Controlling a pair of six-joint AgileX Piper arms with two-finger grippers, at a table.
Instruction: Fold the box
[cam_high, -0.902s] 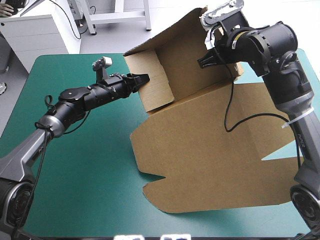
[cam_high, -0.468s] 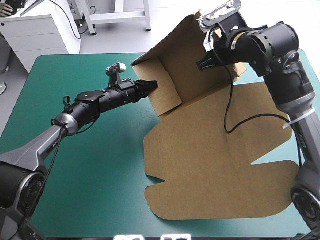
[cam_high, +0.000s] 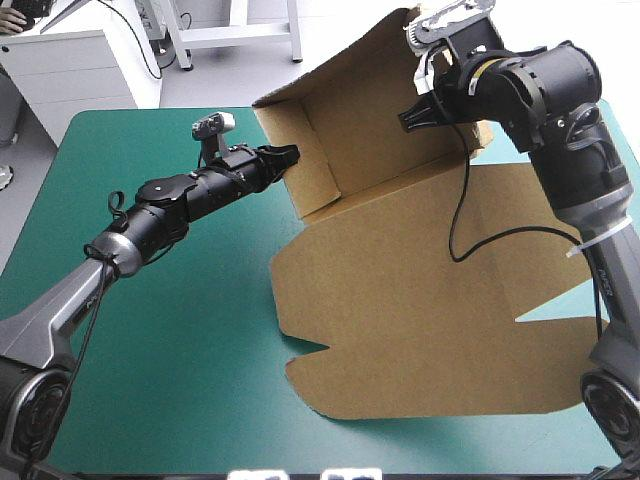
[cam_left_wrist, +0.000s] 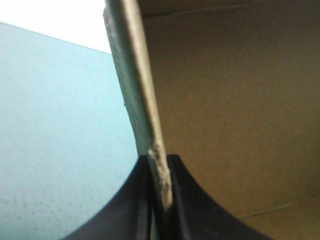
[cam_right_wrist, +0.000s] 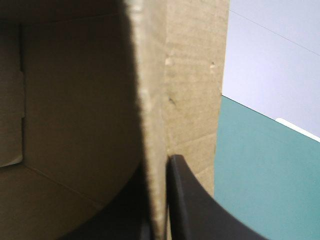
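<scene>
Box (cam_high: 400, 300) shifts leftward | left end effector (cam_high: 289, 154) and right end effector (cam_high: 412, 118) each pinch a wall | risk: opposed pulls buckle it

The long thin left arm (cam_high: 170, 200) is black and round near its black two-finger left pincer (cam_high: 289, 154), then grey, with a big round black joint (cam_high: 30, 410) at its far end. The thicker right arm (cam_high: 575, 170) has a fat shiny black barrel (cam_high: 545, 80) by its black right pincer (cam_high: 407, 121), then a grey part with a thin white band (cam_high: 592, 243) around it. Each finger (cam_left_wrist: 125, 210) is a narrow, straight black wedge.
</scene>
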